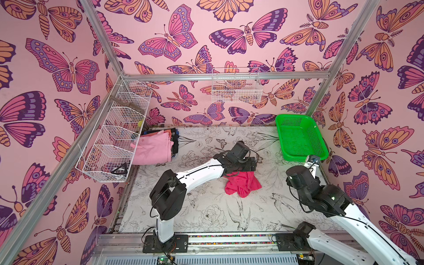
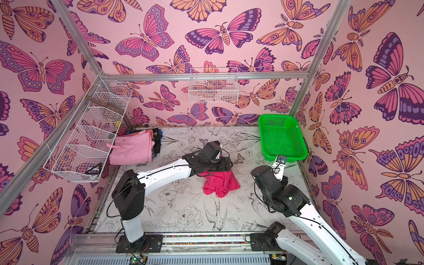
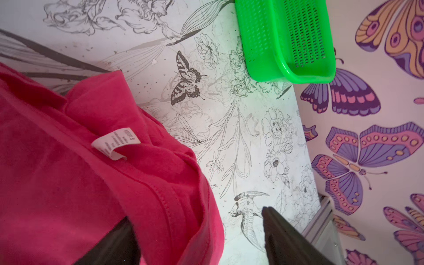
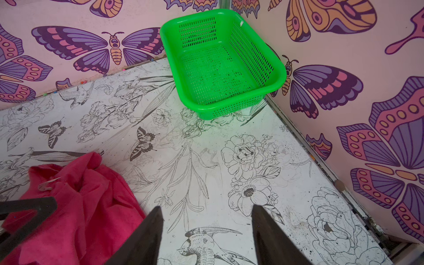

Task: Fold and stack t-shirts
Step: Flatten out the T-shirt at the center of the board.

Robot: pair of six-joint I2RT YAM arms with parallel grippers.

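Observation:
A crumpled crimson t-shirt (image 1: 243, 185) (image 2: 220, 183) lies on the table near the middle. My left gripper (image 3: 197, 215) hangs right over its far edge, open. The shirt's hemmed edge (image 3: 165, 206) drapes over one finger and sits between the jaws, while the other finger (image 3: 280, 231) stands clear over bare table. A white label (image 3: 115, 143) shows on the shirt. My right gripper (image 4: 206, 206) is open over bare table, just right of the shirt (image 4: 80, 206), with nothing between its fingers. A folded light pink t-shirt (image 1: 153, 149) tops a pile of orange and dark ones (image 1: 173, 137) at the back left.
A green mesh basket (image 1: 298, 137) (image 4: 220, 64) stands empty in the back right corner. White wire baskets hang on the left wall (image 1: 114, 137) and the back wall (image 1: 236, 87). Metal frame posts and papered walls close in the table.

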